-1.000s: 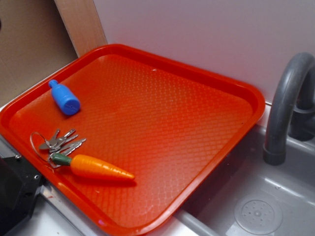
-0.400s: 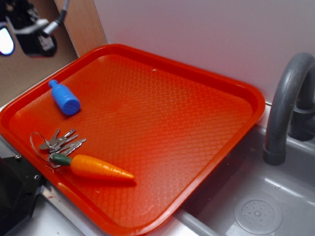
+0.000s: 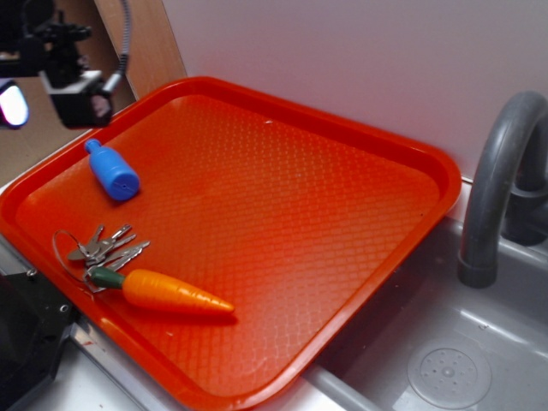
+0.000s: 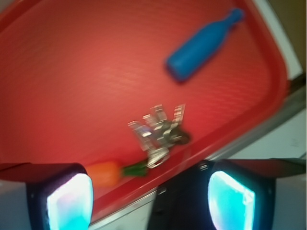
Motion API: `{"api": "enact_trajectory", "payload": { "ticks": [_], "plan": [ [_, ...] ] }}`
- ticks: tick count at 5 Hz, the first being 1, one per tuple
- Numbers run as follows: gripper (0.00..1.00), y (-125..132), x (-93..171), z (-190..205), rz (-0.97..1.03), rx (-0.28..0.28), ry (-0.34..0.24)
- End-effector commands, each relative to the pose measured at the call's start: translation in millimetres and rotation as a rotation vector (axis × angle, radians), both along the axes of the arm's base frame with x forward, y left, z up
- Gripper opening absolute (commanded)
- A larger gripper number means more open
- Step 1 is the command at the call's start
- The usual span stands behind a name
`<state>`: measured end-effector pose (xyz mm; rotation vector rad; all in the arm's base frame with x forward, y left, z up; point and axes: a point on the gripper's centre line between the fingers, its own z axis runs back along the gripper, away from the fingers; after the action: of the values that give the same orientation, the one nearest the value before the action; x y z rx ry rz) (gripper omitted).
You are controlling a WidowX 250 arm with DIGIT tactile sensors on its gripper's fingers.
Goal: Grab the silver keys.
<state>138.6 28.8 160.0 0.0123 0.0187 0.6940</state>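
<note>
The silver keys (image 3: pixel 107 248) lie flat on the red tray (image 3: pixel 342 128) near its front-left edge, touching the green top of the orange carrot (image 3: pixel 167 291). My gripper (image 3: pixel 47 101) hangs high above the tray's front-left edge, well above the keys and apart from them. In the wrist view, which is blurred, the keys (image 4: pixel 158 132) show in the middle, ahead of my gripper (image 4: pixel 151 203). Its two lit pads (image 4: pixel 69 203) stand wide open with nothing between them.
A blue toy bottle (image 3: pixel 113 171) lies on the tray (image 4: pixel 72 72) behind the keys. A black block (image 3: pixel 26 334) sits just off the tray's front-left edge. To the right are a grey faucet (image 3: pixel 497 188) and sink (image 3: pixel 445 360).
My gripper came into the exterior view at the upper left and has shifted slightly right and down. The keys, carrot and bottle have not moved.
</note>
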Motion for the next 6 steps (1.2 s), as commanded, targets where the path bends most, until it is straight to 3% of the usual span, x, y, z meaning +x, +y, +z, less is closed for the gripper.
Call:
{"api": "enact_trajectory", "payload": {
  "ticks": [1, 2, 3, 4, 5, 6],
  "plan": [
    [1.00, 38.7, -10.0, -36.1, 0.098, -0.160, -0.056],
    [1.00, 31.0, -32.3, -51.9, 0.093, -0.175, 0.034],
    [1.00, 17.3, -61.3, -58.1, 0.016, -0.149, 0.058],
    [1.00, 22.7, -57.7, -73.0, 0.006, -0.148, 0.042],
    [1.00, 13.1, -32.8, -87.5, -0.019, -0.196, -0.005],
    [1.00, 3.5, -11.7, -97.0, -0.015, -0.220, -0.009]
  ]
}}
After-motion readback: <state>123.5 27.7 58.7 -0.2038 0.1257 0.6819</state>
